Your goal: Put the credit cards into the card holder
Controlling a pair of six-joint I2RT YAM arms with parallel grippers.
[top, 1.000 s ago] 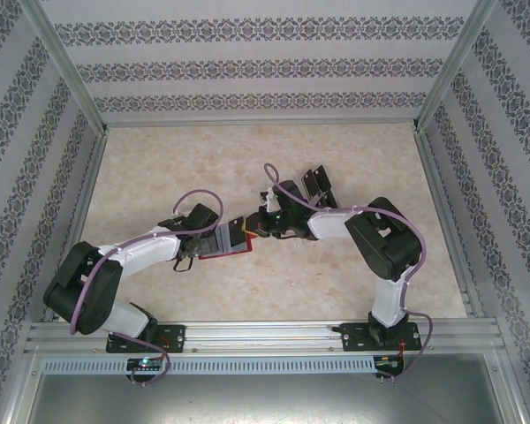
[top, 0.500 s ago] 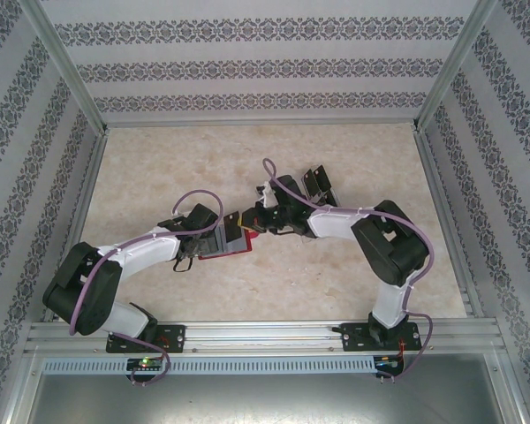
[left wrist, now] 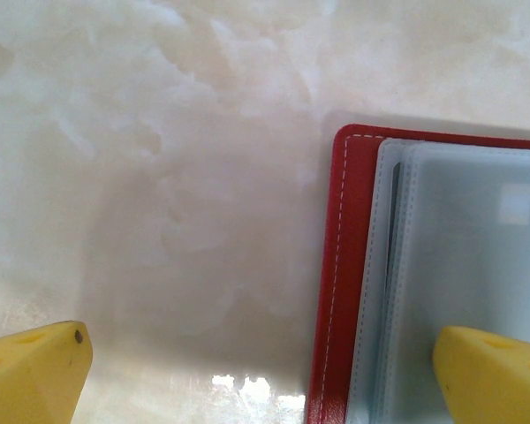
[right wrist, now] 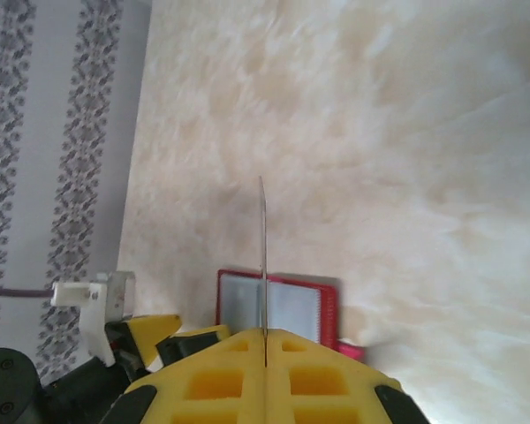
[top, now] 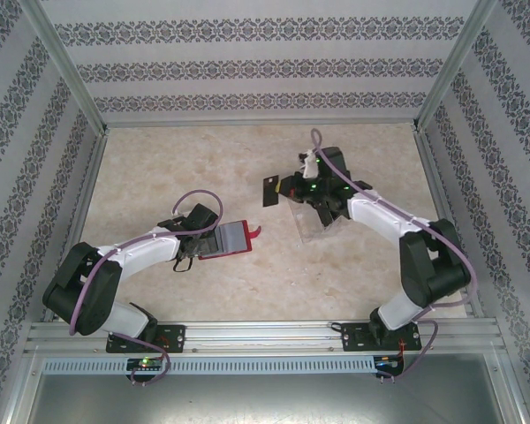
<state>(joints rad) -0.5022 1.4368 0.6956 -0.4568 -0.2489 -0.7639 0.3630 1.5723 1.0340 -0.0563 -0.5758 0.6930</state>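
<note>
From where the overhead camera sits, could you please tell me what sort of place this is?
Probably a purpose-built robot test cell: a left arm and right arm bolted to a rail, a marble-look tabletop, and aluminium posts holding patterned wall panels.

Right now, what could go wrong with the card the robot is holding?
The right gripper pinches the thin credit card by one end, so it might twist or slip. The left gripper is open over the edge of the card holder, not clamping it, and the card is moving away from the holder.
</note>
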